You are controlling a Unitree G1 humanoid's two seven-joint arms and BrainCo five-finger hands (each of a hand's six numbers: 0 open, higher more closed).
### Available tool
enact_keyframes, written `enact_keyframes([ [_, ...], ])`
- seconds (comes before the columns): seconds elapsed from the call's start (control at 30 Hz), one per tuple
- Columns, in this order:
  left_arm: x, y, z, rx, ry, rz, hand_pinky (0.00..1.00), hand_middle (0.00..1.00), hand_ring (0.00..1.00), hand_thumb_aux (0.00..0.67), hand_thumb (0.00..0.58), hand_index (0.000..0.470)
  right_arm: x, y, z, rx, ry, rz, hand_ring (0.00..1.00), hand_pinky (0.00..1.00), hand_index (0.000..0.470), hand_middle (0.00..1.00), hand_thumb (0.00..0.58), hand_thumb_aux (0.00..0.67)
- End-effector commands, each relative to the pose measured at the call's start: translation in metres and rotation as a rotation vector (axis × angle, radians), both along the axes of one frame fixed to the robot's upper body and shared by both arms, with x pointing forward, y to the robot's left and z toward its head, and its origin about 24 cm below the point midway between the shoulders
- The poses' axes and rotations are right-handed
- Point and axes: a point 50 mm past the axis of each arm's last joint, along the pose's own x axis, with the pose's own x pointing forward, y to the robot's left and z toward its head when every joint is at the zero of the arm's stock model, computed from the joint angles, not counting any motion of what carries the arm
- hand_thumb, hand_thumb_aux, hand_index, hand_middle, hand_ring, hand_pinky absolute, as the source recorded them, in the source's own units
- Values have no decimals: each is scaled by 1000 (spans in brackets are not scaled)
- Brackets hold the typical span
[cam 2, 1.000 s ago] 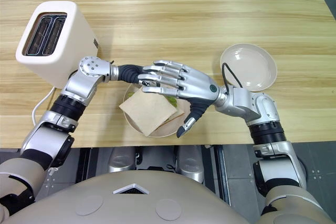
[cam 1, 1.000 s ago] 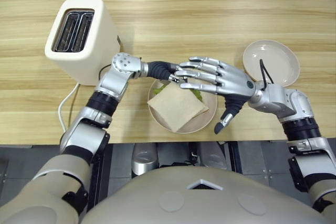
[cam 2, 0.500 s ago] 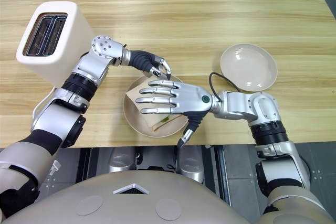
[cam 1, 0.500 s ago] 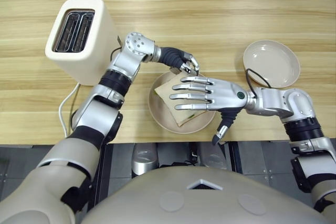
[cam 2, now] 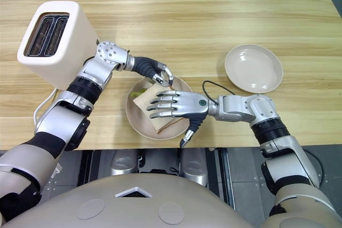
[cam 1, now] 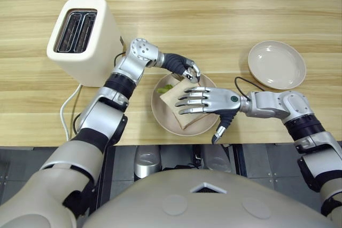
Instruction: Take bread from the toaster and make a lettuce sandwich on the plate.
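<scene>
As you scan the desk (cam 1: 214, 14): toaster (cam 1: 80, 38) by left edge, spare dish (cam 1: 277, 65) right.
Right hand (cam 1: 214, 100): flat on bread (cam 1: 172, 95), fingers (cam 1: 192, 96) spread.
Left hand (cam 1: 184, 69): plate's (cam 1: 160, 118) far rim; you cannot tell its grip.

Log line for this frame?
stage: sandwich assembly | right robot hand: flat over bread | left robot hand: at plate far rim | lettuce: under bread

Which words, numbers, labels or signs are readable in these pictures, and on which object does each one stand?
None can be read. The cream two-slot toaster, the round beige plate under the sandwich, the empty beige dish and the wooden table show no legible text.
</scene>
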Motion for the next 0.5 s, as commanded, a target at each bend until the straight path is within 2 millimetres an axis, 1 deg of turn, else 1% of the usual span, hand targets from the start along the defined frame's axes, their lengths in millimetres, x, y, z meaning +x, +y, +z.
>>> enact_keyframes([
  [0.03,1,-5,3,-17,-31,-9,1000,1000,1000,670,580,460,-7,-26,-43,-331,186,-111,0,0,0,0,0,0],
  [0.13,2,-5,4,-29,-48,11,1000,1000,1000,670,580,460,-9,-33,-51,-410,254,-143,0,0,0,0,0,0],
  [0.27,3,-3,4,-35,-67,32,1000,1000,1000,670,580,460,-9,-32,-50,-416,286,-148,0,0,0,0,0,0],
  [0.3,4,-2,4,-32,-80,39,1000,1000,1000,604,574,415,-10,-31,-49,-411,291,-145,0,0,0,0,0,0],
  [0.33,5,-1,5,-29,-97,49,1000,1000,1000,444,514,305,-10,-30,-49,-409,293,-143,0,0,0,0,0,0],
  [0.37,7,0,6,-29,-119,64,1000,1000,1000,252,355,173,-10,-29,-48,-406,293,-141,0,0,0,0,0,0],
  [0.4,10,1,9,-29,-151,87,1000,1000,1000,0,0,0,-10,-28,-47,-400,293,-140,0,0,0,0,0,0],
  [0.5,26,7,28,-64,-284,212,1000,1000,1000,0,0,0,-9,-26,-44,-383,291,-137,0,0,0,0,0,0],
])
